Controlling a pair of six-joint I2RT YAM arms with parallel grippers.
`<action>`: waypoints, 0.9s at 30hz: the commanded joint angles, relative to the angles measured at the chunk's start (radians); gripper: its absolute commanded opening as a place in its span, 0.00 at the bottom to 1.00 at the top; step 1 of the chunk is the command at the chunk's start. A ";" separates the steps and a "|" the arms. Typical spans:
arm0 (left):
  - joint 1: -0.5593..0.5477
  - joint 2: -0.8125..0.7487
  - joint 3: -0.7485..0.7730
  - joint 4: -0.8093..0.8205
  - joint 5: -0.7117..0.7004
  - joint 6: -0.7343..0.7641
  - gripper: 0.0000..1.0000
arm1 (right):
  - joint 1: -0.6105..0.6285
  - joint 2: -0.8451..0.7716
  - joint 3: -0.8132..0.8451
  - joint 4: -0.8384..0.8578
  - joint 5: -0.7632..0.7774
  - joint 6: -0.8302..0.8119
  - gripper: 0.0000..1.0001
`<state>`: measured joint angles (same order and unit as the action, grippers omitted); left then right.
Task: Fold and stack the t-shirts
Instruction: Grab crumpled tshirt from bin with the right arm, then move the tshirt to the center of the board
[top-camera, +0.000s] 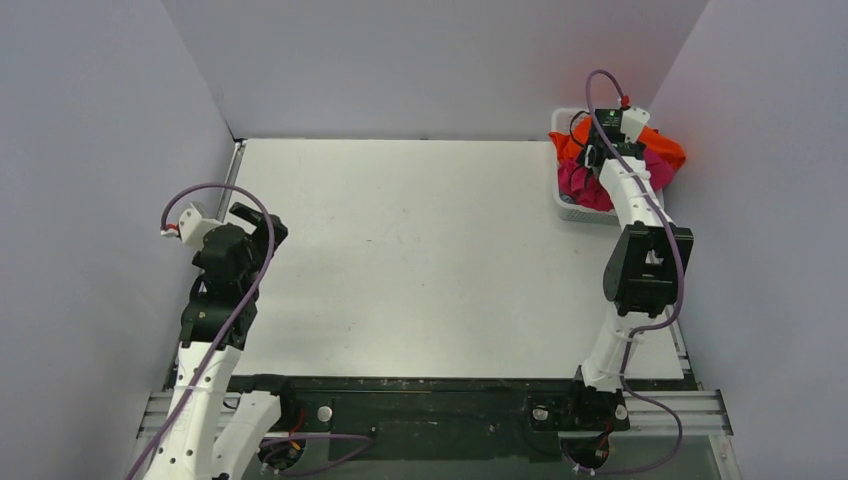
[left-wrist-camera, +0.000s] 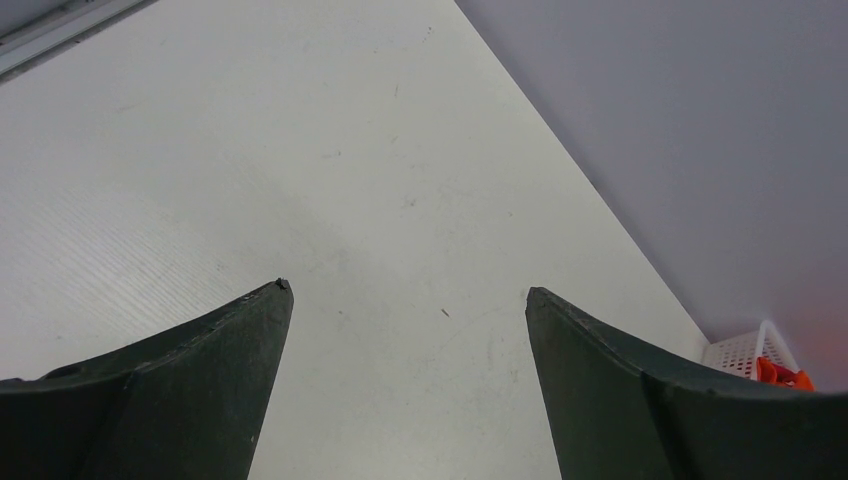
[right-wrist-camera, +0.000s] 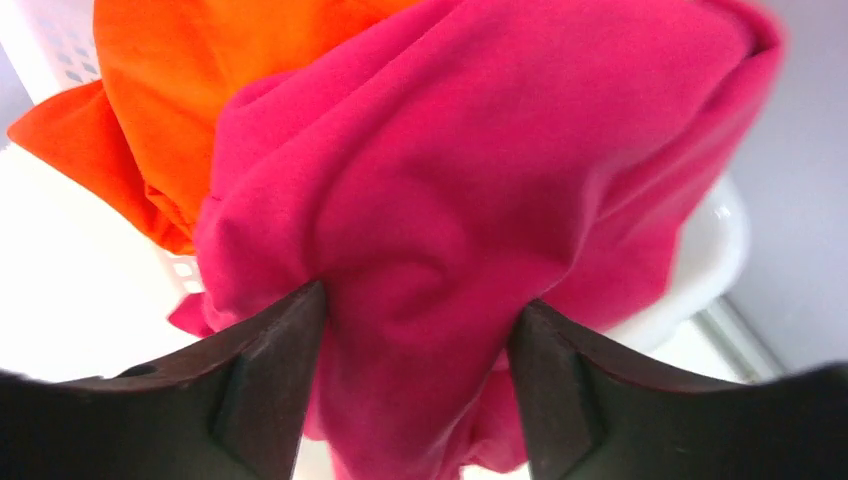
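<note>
Magenta t-shirt (right-wrist-camera: 480, 200) crumpled, axis indiscernible

The tabletop (top-camera: 420, 260) has wide room across its middle. Walls (top-camera: 100, 150) close it in left, back and right. The basket (top-camera: 572, 212) fills the far right corner, heaped with a pink shirt (right-wrist-camera: 480, 150) and an orange shirt (right-wrist-camera: 170, 100). The right end effector (right-wrist-camera: 415, 300) sits in that heap, pink cloth between its spread fingers. The left end effector (left-wrist-camera: 405, 290) hangs by the left wall.
</note>
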<state>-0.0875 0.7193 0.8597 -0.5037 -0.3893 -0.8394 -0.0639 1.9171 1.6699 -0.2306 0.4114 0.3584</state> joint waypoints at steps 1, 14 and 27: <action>0.005 0.009 0.014 0.054 -0.020 -0.005 0.98 | 0.004 0.033 0.125 -0.082 -0.058 0.000 0.28; 0.004 -0.067 -0.026 0.162 0.148 -0.013 0.98 | 0.316 -0.428 0.152 -0.139 -0.160 -0.072 0.00; 0.005 -0.170 0.018 0.038 0.165 -0.029 0.98 | 0.756 -0.326 0.589 -0.174 -0.497 -0.107 0.00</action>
<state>-0.0875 0.5808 0.8211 -0.4271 -0.2302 -0.8604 0.6094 1.5173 2.1551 -0.4183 0.0212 0.2756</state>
